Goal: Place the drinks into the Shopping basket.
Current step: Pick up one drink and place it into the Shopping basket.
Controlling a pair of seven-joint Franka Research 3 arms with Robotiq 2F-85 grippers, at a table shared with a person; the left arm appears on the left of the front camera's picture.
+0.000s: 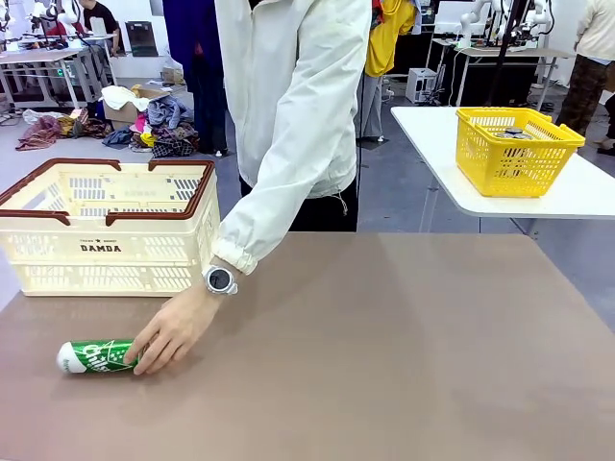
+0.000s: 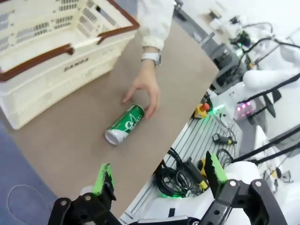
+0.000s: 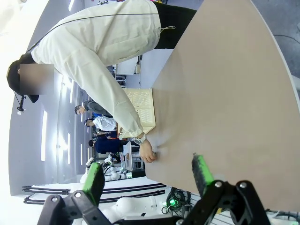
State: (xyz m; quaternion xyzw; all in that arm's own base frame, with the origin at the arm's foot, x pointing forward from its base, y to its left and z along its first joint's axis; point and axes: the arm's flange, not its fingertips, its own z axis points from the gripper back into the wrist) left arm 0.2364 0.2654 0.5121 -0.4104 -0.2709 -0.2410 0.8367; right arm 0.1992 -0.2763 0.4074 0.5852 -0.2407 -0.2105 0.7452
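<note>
At the table's nine o'clock, green can (image 1: pixel 94 356): lies on its side on the brown table (image 1: pixel 404 346), silver top pointing to nine o'clock in the front view.
Person's hand (image 1: pixel 173 331): rests on the can's three o'clock end, fingertips touching it; a watch (image 1: pixel 220 279) sits at the wrist.
Handling, as a judgement: a slim metal can, probably light and stiff enough if full, but thin-walled, smooth and ready to roll while it lies flat.
Where to hold: across the middle of the barrel, pads square to its long axis, clear of the hand.
Shopping basket (image 1: pixel 101 248): near the can, at its twelve o'clock, at the table's ten o'clock, open side up.
Left gripper (image 2: pixel 159 171): jaws spread wide, nothing between them, hanging well back from the can (image 2: pixel 124 124).
Right gripper (image 3: pixel 147 168): jaws likewise spread and empty, well apart from the can.
Yellow basket (image 1: pixel 514 154): on another table at two o'clock.
</note>
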